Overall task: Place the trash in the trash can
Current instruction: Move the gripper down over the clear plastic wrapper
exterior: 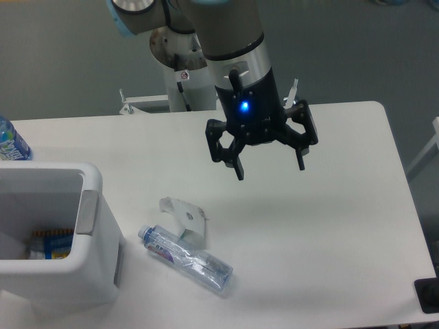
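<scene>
Colourful items inside trash can (92, 226)

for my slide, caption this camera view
Open gripper hovers above table; crushed bottle and paper scrap lie beside trash can.

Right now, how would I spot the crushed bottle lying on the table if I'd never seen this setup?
Find the big white trash can at the table's left front. Just right of it a crushed clear bottle lies on its side, pale blue cap toward the bin. A crumpled paper scrap sits right behind it; the other bottle, bright-labelled, is at the far left edge.
</scene>
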